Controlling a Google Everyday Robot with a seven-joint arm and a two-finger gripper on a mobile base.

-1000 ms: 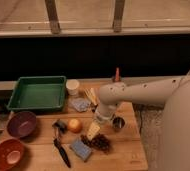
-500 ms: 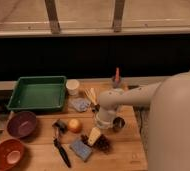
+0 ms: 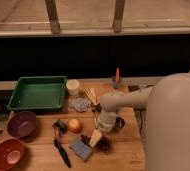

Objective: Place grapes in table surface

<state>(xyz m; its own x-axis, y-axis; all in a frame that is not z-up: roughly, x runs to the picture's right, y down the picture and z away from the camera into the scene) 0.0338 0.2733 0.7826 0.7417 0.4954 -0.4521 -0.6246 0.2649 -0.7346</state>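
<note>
The grapes, a small dark lumpy bunch, lie on or just above the light-brown wooden table surface, near its front middle and right of the blue sponge. My gripper hangs from the white arm and is right at the bunch's upper side, touching or nearly touching it. Part of the bunch is hidden behind a yellow wedge.
An orange round fruit and a black-handled tool lie left of the gripper. A green tray, a purple bowl and a red-brown bowl are at the left. A white cup and a red-topped bottle stand at the back.
The gripper has moved down and slightly toward the front, closing in on the grapes. The arm's bulk now fills more of the right side.
</note>
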